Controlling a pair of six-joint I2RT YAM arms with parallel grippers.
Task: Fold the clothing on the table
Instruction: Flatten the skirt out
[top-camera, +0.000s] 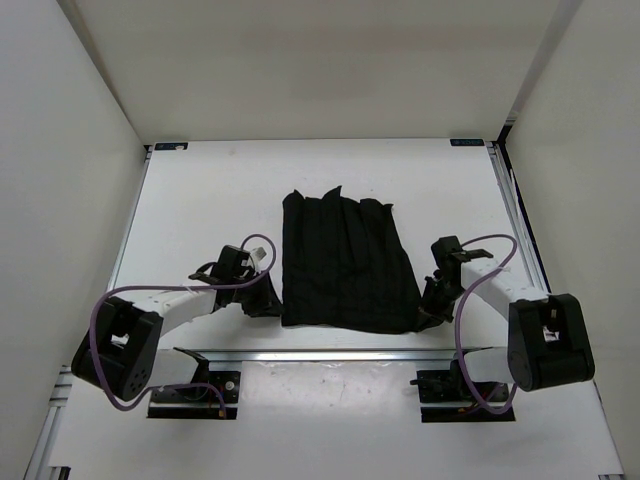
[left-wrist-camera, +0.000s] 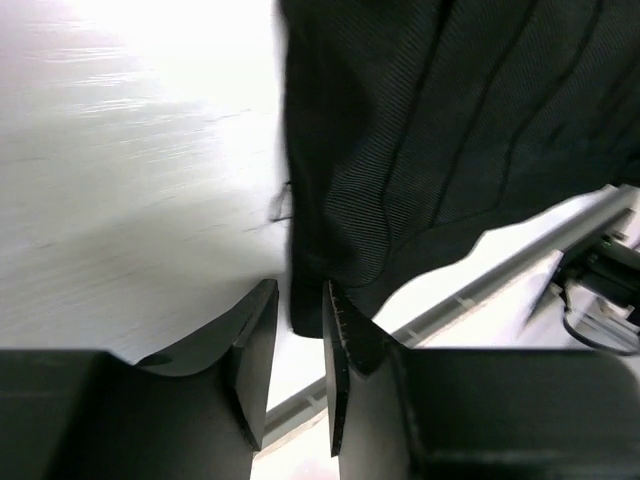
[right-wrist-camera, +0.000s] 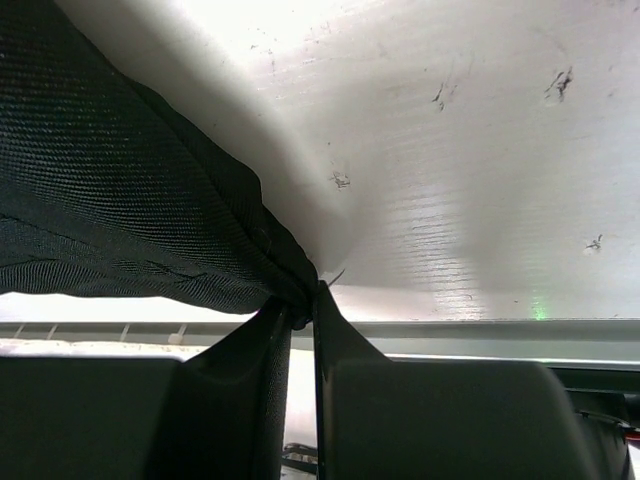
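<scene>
Two arms are reaching inward from the near edge, each forearm lying low over the table and pointing toward the garment. The left gripper is sitting at the 7 o'clock corner of the clothing, and the right gripper is sitting at its 5 o'clock corner. The clothing is lying flat and wrinkled in the middle of the table. White walls are standing around the table on three sides, and a metal rail is running along the near edge. The left wrist view is showing what the top view is hiding: the left jaws are standing slightly apart, light is passing between them, and the cloth corner is lying loose at their mouth. The right wrist view is showing the right jaws pinching a bunched corner of the cloth, with the fabric spreading away toward 10 o'clock.
</scene>
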